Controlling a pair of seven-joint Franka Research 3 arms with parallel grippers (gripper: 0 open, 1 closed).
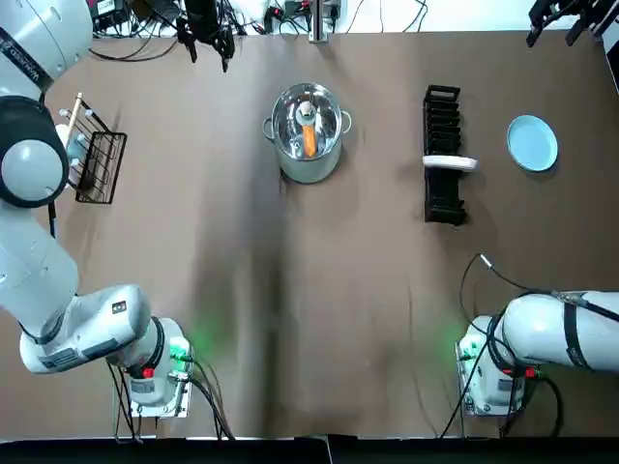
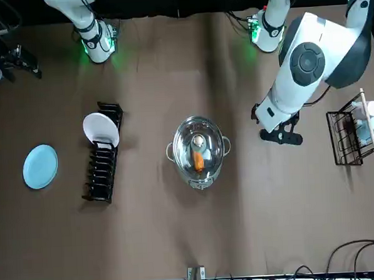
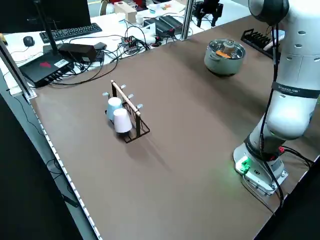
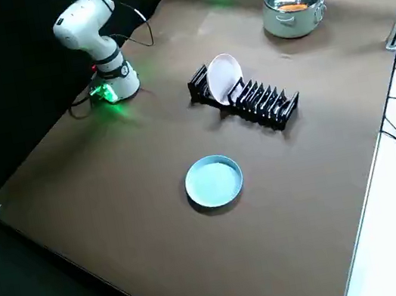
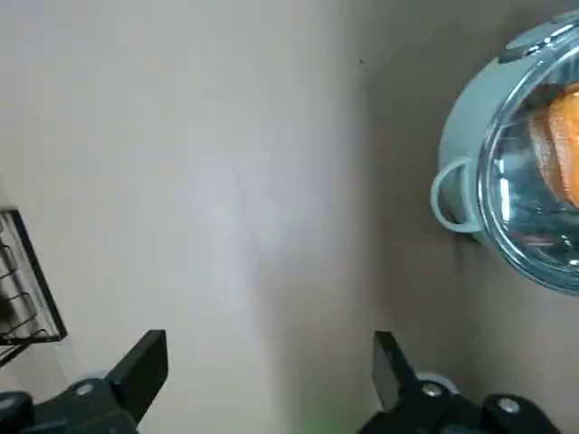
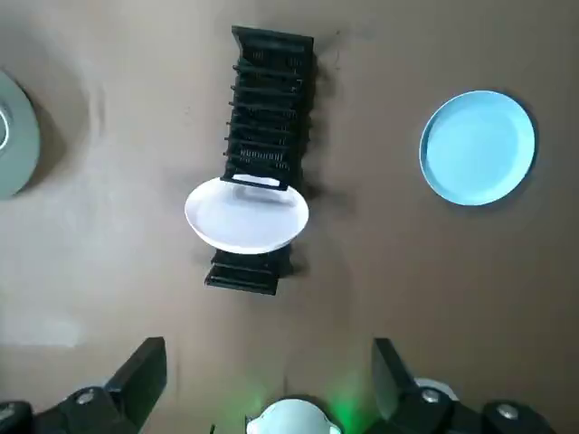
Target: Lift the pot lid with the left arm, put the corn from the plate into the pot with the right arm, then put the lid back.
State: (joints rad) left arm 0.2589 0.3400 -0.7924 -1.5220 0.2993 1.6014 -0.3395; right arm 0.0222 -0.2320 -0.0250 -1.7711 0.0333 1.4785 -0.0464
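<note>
I see round steel pot (image 1: 308,172), clear glass lid (image 1: 324,126) on it, orange corn (image 1: 309,142) inside | left tool (image 5: 270,344) above brown table (image 1: 290,290), jaws apart | right tool (image 6: 269,348) above table, jaws apart

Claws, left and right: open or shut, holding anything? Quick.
Left claw: open, holding nothing, off to the side of the pot.
Right claw: open, holding nothing.

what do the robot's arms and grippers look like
The left arm and right arm are glossy white with rounded joints and dark bands. Each base glows green, with black cables trailing off. The left gripper and right gripper have black, wedge-tipped fingers.
</note>
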